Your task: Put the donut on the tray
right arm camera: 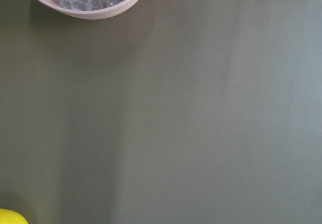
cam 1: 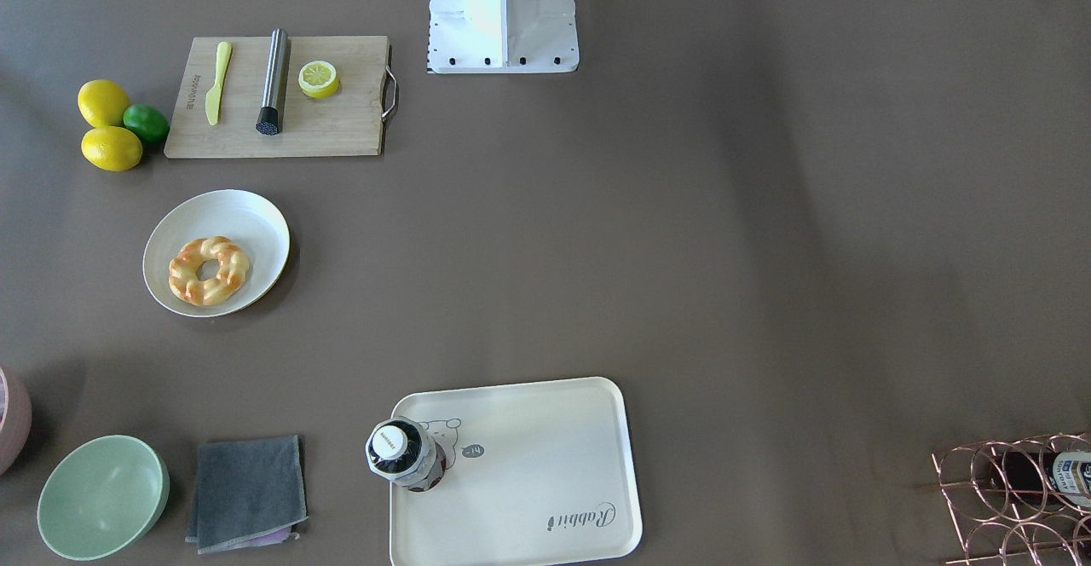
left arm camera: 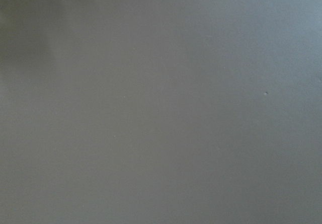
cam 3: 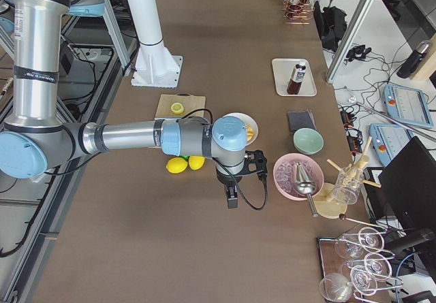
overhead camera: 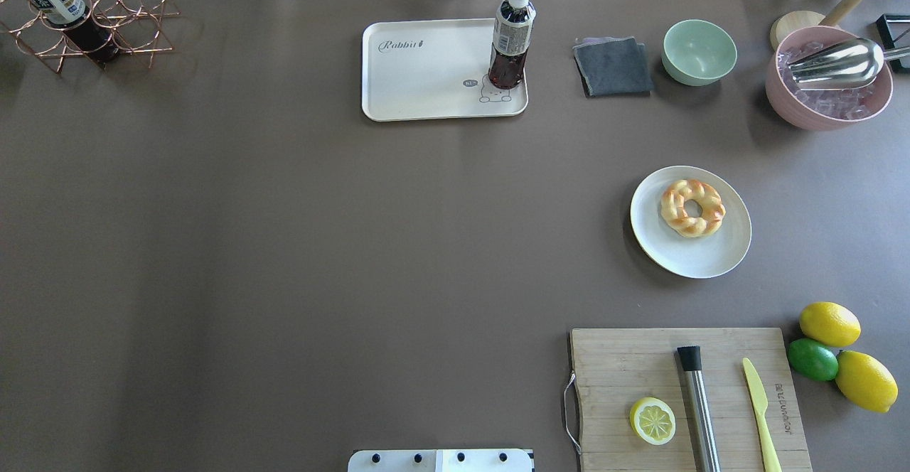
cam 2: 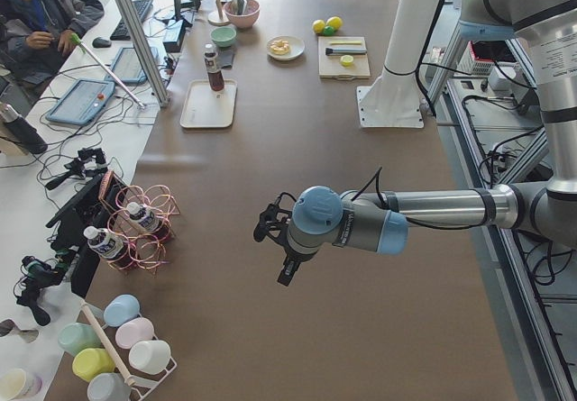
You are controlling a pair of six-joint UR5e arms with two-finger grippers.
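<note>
The donut [cam 1: 209,270] is a twisted golden ring that lies on a round white plate [cam 1: 256,221]; it also shows in the overhead view [overhead camera: 692,207]. The cream tray [cam 1: 528,464] with "Rabbit" script lies flat at the table's far side from the robot [overhead camera: 419,81]. A dark drink bottle [overhead camera: 510,38] stands upright on one corner of it. My left gripper [cam 2: 288,273] hangs over bare table far from both. My right gripper [cam 3: 231,198] hangs past the plate, near the pink bowl. I cannot tell whether either is open or shut. Neither wrist view shows fingers.
A wooden cutting board [overhead camera: 640,365] holds a lemon half [overhead camera: 652,420], a steel rod and a yellow knife. Two lemons and a lime [overhead camera: 812,358] lie beside it. A green bowl [overhead camera: 699,51], a grey cloth [overhead camera: 613,65], a pink ice bowl [overhead camera: 828,84] and a copper wire rack [overhead camera: 85,17] line the far edge.
</note>
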